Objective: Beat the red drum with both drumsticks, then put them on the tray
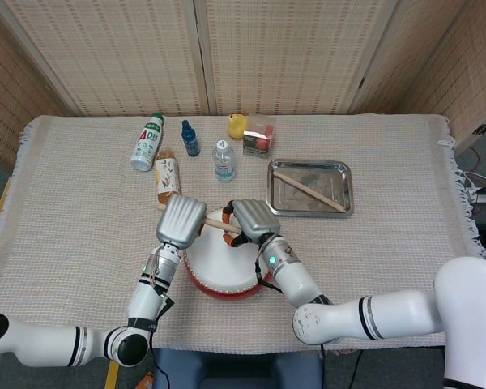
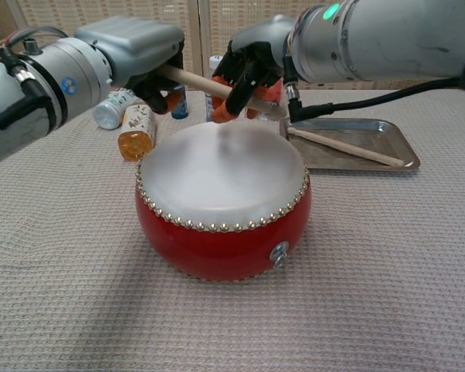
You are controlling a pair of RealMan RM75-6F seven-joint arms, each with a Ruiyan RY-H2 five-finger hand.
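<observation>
Red drum with white skin, pale wooden drumstick, silver tray, beige woven counter cloth.

Even, bright indoor light; both views mostly sharp.
Head view: soft diffuse light, faint shadows only, no glare, slight bend at frame edges. Chest view: soft shadow lower left of red drum, mild sheen on tray at right, right hand a bit motion-blurred, bg softer.
</observation>
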